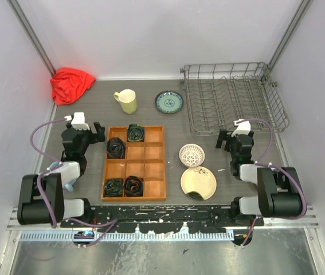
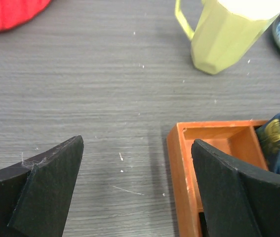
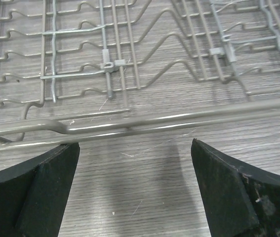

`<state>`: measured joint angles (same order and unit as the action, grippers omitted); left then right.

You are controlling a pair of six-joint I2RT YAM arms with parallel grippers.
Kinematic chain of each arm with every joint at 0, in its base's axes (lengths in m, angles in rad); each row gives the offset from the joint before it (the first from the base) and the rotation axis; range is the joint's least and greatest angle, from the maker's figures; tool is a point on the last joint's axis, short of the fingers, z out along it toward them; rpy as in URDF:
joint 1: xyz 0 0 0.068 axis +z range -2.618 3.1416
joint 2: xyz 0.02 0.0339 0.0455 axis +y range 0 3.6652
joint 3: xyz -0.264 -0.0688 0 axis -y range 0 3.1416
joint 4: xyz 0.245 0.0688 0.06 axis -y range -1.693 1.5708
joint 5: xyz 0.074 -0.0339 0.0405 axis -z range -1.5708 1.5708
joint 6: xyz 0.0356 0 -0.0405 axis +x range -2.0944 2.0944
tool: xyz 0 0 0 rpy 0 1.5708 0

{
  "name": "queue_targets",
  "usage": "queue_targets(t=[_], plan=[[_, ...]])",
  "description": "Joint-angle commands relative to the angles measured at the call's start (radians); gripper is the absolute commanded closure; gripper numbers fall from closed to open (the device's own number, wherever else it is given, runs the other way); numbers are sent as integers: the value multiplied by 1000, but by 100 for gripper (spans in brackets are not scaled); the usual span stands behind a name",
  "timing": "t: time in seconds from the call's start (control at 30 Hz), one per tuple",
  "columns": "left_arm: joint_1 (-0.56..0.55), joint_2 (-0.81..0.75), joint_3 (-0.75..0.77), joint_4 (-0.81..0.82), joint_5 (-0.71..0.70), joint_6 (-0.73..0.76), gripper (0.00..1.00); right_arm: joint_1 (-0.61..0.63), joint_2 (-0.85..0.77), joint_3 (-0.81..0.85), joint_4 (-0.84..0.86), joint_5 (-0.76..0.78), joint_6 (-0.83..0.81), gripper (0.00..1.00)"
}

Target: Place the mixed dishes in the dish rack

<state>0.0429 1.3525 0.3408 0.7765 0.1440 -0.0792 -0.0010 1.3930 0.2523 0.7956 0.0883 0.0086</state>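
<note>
The grey wire dish rack [image 1: 225,66] stands at the back right with nothing in it. A pale yellow mug [image 1: 126,101] and a small teal plate [image 1: 169,102] sit at the back middle. A white-and-red patterned bowl [image 1: 192,154] and a cream plate [image 1: 198,183] lie right of the wooden tray. A light blue cup [image 1: 69,185] peeks out beside the left arm. My left gripper [image 1: 97,131] is open over bare table by the tray's far left corner, the mug [image 2: 228,34] ahead of it. My right gripper [image 1: 224,138] is open and holds nothing, just short of the rack's front rail [image 3: 179,121].
An orange-brown wooden compartment tray [image 1: 153,153] with several dark rolled cloths lies mid-table; its corner [image 2: 179,148] sits by my left gripper's right finger. A red cloth [image 1: 70,85] is bunched at the back left. Walls close in both sides.
</note>
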Motion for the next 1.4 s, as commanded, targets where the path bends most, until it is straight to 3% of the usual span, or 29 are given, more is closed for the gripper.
queue_targets(t=[0.0,0.1,0.17,0.27,0.4,0.57,0.67,0.93,1.1,1.37], plan=[[-3,-149,36,-185,-14,-55,2,2,-157,79,-112,85,81,0],[-3,-277,53,-335,-58,-98,2,2,-237,99,-260,114,104,0],[-6,-325,129,-523,-77,-103,2,2,-295,129,-383,121,139,0],[-9,-345,259,-780,-111,-137,2,3,-372,166,-566,121,182,0],[-9,-346,419,-972,-56,-230,2,6,-436,256,-805,62,233,0],[-15,-343,570,-1052,-11,-396,2,17,-442,419,-1066,-76,351,1],[-26,-329,687,-1156,23,-452,2,56,-450,474,-1139,-127,382,4],[-46,-223,845,-1182,370,-598,2,320,-383,682,-1343,-166,407,10],[-133,-237,879,-1294,305,-542,2,489,-230,806,-1468,-169,427,18],[-138,-256,881,-1365,316,-527,2,698,-38,881,-1491,-73,437,28]])
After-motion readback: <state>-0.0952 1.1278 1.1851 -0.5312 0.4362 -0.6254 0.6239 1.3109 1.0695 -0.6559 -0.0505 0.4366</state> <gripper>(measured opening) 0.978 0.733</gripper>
